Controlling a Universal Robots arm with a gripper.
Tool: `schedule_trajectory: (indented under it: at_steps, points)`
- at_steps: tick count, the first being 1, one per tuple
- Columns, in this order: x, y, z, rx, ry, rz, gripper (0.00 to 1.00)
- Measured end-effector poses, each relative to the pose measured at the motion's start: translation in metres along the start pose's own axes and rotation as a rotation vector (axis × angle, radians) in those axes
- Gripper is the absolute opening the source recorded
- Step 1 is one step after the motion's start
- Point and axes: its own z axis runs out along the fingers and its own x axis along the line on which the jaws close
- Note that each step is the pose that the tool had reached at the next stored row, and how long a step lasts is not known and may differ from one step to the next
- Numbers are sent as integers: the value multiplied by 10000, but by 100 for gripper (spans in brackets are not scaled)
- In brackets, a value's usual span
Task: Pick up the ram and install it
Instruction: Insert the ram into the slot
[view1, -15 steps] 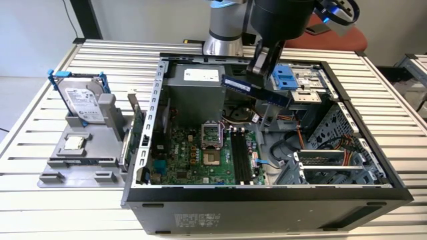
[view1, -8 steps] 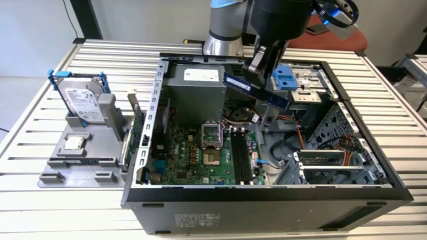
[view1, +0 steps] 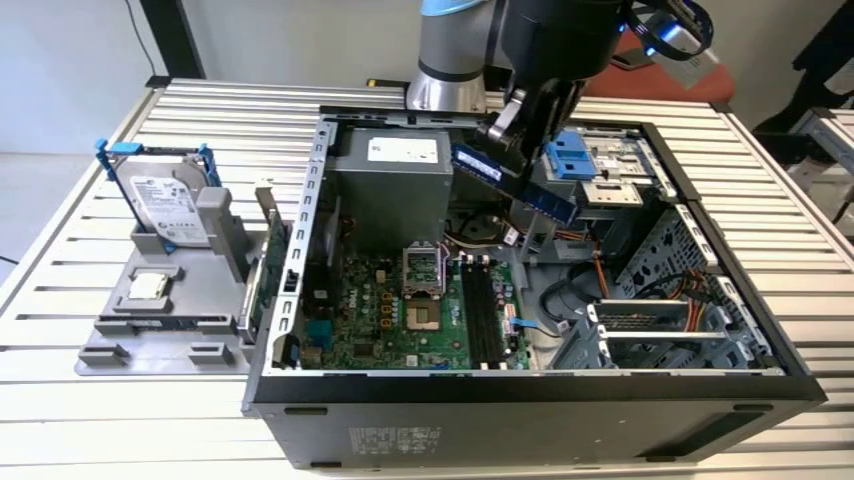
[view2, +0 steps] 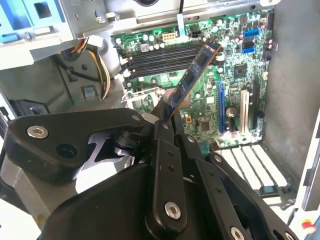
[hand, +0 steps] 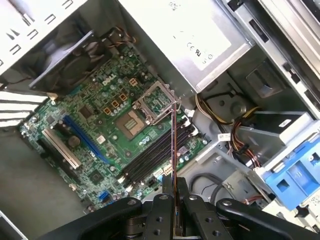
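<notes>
Ext. view: the ram (view1: 514, 185) hangs in the upper middle of the frame, above the open computer case (view1: 534, 425) on the desk (view1: 134, 420). Its long axis slants from upper left down to lower right, between the grey power box (view1: 387, 180) and the blue bay (view1: 567, 155). Second wrist view: the tool (view2: 167, 109) is clamped tight on the middle of the strip, w/ one end pointing away toward the motherboard (view2: 210, 100), near the black slots (view2: 160, 55).

Slatted metal table (view1: 80, 420), pale wall (view1: 294, 40) behind — grey floor (view1: 27, 190) at the exterior view's left
</notes>
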Motion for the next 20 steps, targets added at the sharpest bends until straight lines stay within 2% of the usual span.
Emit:
schedule_trajectory:
  at_steps: [20]
  points:
    - [0, 0, 0, 69, -11, 2792, 0]
